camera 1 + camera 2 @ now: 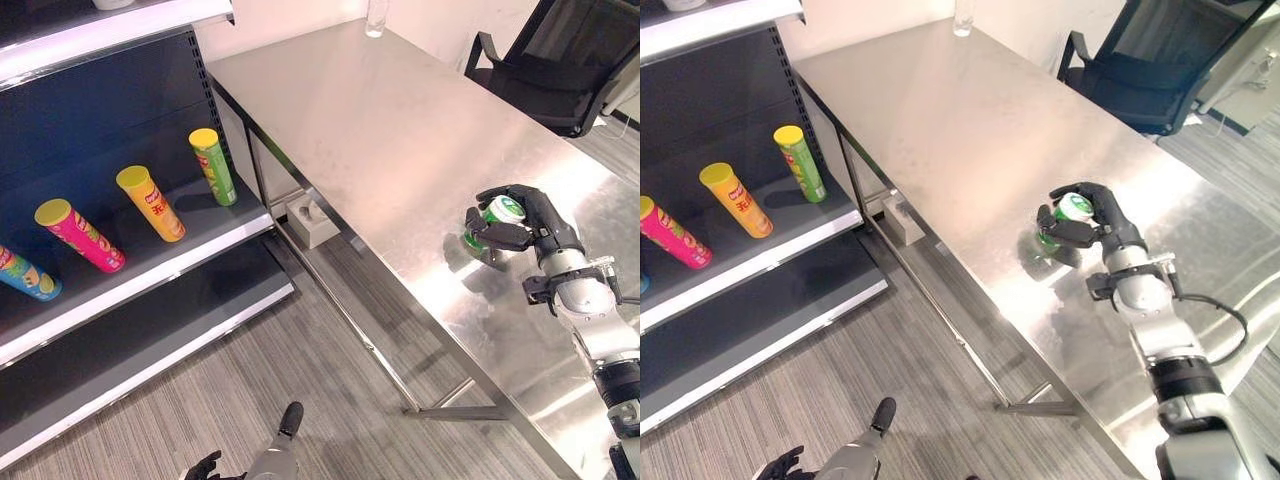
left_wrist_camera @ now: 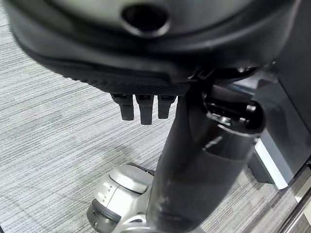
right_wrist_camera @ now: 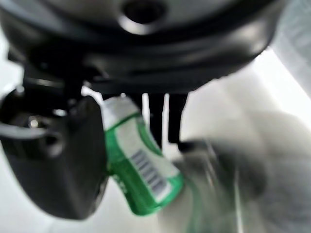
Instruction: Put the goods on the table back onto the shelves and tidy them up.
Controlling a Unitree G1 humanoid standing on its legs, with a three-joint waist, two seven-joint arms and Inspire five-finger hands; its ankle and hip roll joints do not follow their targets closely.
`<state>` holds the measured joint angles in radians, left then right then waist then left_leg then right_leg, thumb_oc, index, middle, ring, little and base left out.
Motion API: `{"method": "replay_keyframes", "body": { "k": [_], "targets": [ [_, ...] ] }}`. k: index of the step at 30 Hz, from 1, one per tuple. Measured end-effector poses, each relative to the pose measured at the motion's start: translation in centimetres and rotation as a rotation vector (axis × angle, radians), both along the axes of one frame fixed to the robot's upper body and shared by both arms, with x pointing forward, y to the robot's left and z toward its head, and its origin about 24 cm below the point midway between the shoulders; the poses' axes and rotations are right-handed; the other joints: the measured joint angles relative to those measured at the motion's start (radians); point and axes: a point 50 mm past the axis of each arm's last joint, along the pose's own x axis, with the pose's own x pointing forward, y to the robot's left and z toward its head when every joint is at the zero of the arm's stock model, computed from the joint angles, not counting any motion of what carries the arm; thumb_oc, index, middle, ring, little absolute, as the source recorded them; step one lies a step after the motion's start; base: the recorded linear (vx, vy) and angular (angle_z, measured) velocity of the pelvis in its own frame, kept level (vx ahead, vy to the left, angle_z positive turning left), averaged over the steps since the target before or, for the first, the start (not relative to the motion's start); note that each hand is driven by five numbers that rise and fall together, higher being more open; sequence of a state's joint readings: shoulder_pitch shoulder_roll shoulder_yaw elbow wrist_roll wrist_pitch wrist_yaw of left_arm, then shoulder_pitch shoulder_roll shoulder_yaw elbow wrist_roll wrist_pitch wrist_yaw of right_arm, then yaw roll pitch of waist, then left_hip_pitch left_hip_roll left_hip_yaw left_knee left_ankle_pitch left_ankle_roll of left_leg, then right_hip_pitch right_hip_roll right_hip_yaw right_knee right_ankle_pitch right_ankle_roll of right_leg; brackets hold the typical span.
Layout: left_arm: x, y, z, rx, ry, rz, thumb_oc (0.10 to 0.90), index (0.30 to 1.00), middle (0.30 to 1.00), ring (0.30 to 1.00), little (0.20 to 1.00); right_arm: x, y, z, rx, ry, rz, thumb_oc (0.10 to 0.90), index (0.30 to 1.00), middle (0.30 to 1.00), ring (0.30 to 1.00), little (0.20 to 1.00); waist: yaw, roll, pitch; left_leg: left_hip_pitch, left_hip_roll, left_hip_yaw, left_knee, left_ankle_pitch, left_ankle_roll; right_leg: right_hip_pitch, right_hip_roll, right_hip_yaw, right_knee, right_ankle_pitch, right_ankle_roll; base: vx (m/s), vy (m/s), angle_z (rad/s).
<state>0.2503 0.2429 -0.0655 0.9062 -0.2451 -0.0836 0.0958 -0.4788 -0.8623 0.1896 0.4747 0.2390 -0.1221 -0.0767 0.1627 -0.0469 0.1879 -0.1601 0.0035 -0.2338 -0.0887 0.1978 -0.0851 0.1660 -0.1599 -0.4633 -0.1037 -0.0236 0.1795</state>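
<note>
— What have I got in the right hand (image 1: 535,222)?

— From my head cameras, its dark fingers and thumb are curled round a small green can (image 1: 494,219) with a white top, tilted, at the steel table (image 1: 400,130) near its front edge. The can's foot is clear of the tabletop. The right wrist view adds what the head views miss: a barcode label down the can's side, the thumb (image 3: 73,160) pressed against it, fingers on the far side.

— And the left hand (image 1: 205,466)?

— Low down over the grey striped floor (image 1: 330,380). The left wrist view shows the fingers (image 2: 143,108) nearly open under the palm, holding nothing.

— The shelves?

— On the robot's left. The head views show a dark shelf unit (image 1: 120,110); on one board stand four tubes, tilted in a row: a green tube (image 1: 213,166) with a yellow lid, an orange tube (image 1: 151,203), a pink tube (image 1: 80,235) and a blue tube (image 1: 26,274) at the edge. A clear glass (image 1: 376,17) stands at the table's far end, a black office chair (image 1: 560,70) beyond it.
</note>
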Motion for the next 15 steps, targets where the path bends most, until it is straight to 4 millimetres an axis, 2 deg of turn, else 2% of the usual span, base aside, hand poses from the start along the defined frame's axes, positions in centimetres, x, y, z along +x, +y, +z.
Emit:
{"method": "replay_keyframes", "body": {
  "k": [5,8,12,15],
  "targets": [
    [0.4,0.1,0.1,0.0,-0.011,0.008,0.8,0.9,0.9,0.9,0.9,-0.2,0.5,-0.2,-0.04,0.015,0.019,0.4,0.3,0.3,0.3,0.3,0.015,-0.006,0.005,0.014,0.0,0.0,0.0,0.0,0.0,0.014,0.0,0.0,-0.002,-0.003,0.002,-0.02,-0.056,0.01],
    [0.6,0.4,0.2,0.006,-0.019,0.032,0.8,0.9,0.9,0.9,0.9,-0.7,2.2,0.4,-0.05,-0.024,0.093,0.4,0.3,0.3,0.3,0.3,0.017,-0.012,0.014,0.025,0.0,-0.003,0.0,0.0,-0.001,0.028,0.002,-0.005,-0.002,-0.006,0.001,-0.03,-0.061,0.04],
    [0.8,0.6,0.2,0.01,-0.027,0.045,0.8,0.9,0.9,0.9,0.9,-1.6,5.4,3.0,-0.062,-0.158,0.241,0.4,0.3,0.3,0.3,0.3,0.017,-0.014,0.016,0.033,0.002,-0.004,0.0,0.001,-0.002,0.037,0.004,-0.005,-0.002,-0.008,0.003,-0.04,-0.065,0.02],
    [0.8,0.6,0.2,0.009,-0.029,0.057,0.8,0.9,0.9,0.9,0.9,-3.3,8.6,7.2,-0.08,-0.362,0.396,0.4,0.3,0.3,0.3,0.3,0.019,-0.012,0.019,0.035,0.004,-0.025,0.001,0.01,-0.015,0.052,0.014,-0.021,-0.002,-0.012,0.001,-0.13,-0.187,0.2]
  ]
}}
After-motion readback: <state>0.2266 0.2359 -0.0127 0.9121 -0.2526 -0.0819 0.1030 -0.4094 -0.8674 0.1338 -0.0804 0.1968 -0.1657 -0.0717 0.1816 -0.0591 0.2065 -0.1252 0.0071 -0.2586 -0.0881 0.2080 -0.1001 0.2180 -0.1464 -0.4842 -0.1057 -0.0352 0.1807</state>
